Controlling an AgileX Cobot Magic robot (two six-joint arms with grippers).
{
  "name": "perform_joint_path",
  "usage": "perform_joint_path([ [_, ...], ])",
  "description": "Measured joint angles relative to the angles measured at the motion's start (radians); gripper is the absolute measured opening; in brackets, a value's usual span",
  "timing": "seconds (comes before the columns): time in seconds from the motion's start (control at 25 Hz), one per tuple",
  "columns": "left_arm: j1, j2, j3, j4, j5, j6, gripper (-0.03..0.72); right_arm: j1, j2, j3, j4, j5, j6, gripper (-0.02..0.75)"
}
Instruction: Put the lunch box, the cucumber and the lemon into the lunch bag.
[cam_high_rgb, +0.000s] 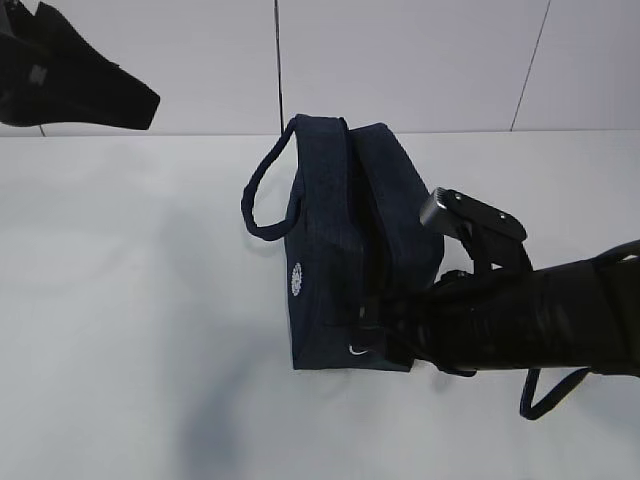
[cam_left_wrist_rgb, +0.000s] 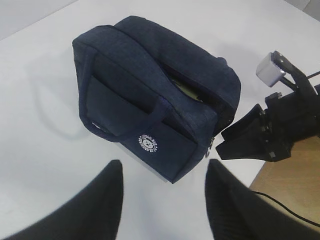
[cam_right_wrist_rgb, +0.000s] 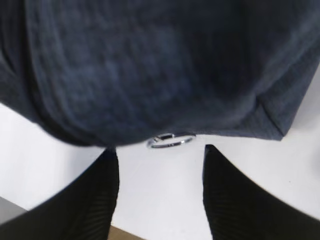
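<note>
The navy lunch bag (cam_high_rgb: 345, 250) stands in the middle of the white table, its loop handle (cam_high_rgb: 262, 195) hanging to the left. In the left wrist view the zipper gap on top of the lunch bag (cam_left_wrist_rgb: 150, 80) shows a sliver of pale green (cam_left_wrist_rgb: 189, 91); I cannot tell what it is. The lunch box, the cucumber and the lemon are otherwise hidden. My right gripper (cam_right_wrist_rgb: 160, 149) is open at the bag's near end, its fingers on either side just below the silver ring pull (cam_right_wrist_rgb: 170, 140), with nothing held. My left gripper (cam_left_wrist_rgb: 165, 165) hangs open above the table, short of the bag's logo (cam_left_wrist_rgb: 148, 143).
The left arm (cam_high_rgb: 80, 80) is raised at the back left. The right arm (cam_high_rgb: 530, 315) lies low across the table's right side. In the left wrist view the table edge and the brown floor (cam_left_wrist_rgb: 287, 185) show at the right, with a thin black cable (cam_left_wrist_rgb: 280, 205) there.
</note>
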Motion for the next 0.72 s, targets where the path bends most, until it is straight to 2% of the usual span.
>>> perform_joint_path([
  [0.72,0.0,-0.002,0.0,0.0,0.0,0.0,0.363,0.0,0.147,-0.068,0.002,0.006,0.0,0.403],
])
